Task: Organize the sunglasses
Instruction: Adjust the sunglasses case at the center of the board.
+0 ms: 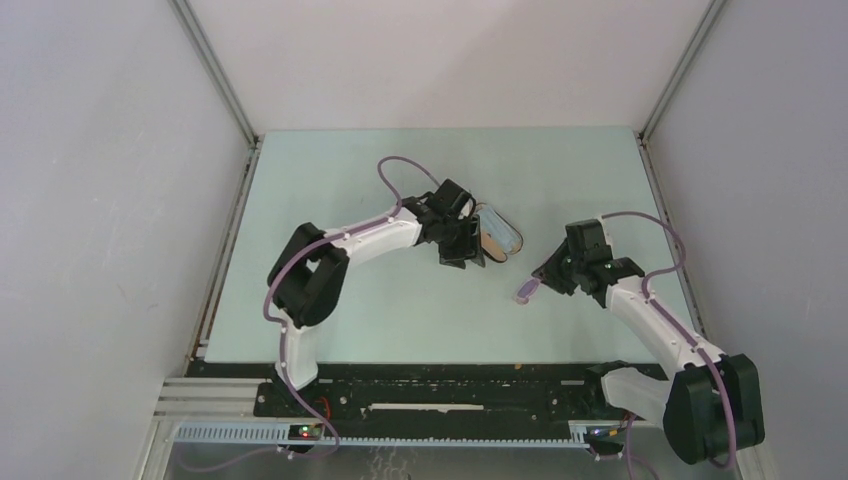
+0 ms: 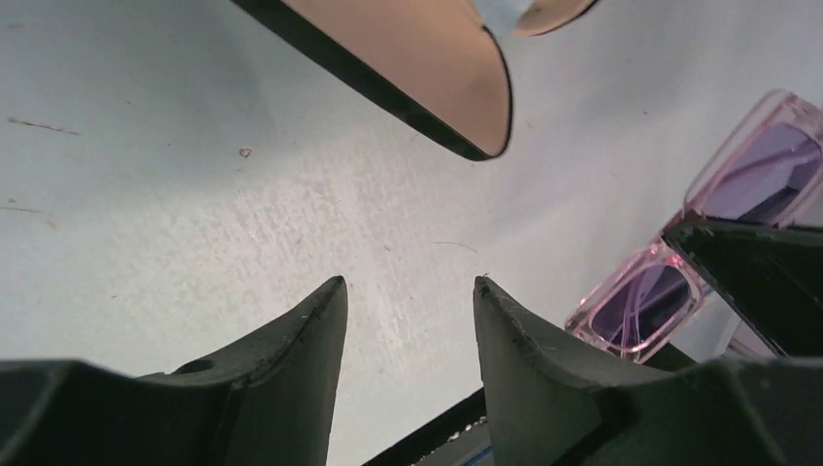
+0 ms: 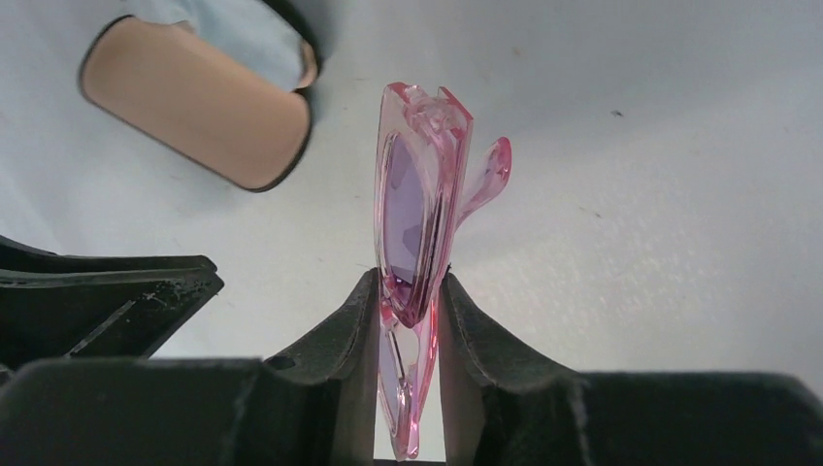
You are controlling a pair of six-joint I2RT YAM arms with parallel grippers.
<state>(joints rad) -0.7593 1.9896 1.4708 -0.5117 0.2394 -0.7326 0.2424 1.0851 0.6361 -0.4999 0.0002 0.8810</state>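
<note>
Right pincer (image 3: 408,291) clamps the folded sunglasses (image 3: 406,204); left pincer (image 2: 410,291) gapes empty beside the open case (image 2: 417,58).

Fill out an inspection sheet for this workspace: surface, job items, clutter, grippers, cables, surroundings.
Surface: pale table, with a few small specks in the left wrist view.
Job's things: slim folded sunglasses with a thin translucent pink frame, held by the right arm, to the right of the case.
Clutter: black oblong case with tan lining, lying open; small light blue cloth in it.
Grippers: left gripper open, nothing between its fingers, beside the case; right gripper shut on the sunglasses.
Cables: purple cables run along both arms; no snag seen.
Surroundings: white walls and metal frame posts; a black rail with a toothed metal strip along the table's front edge.
</note>
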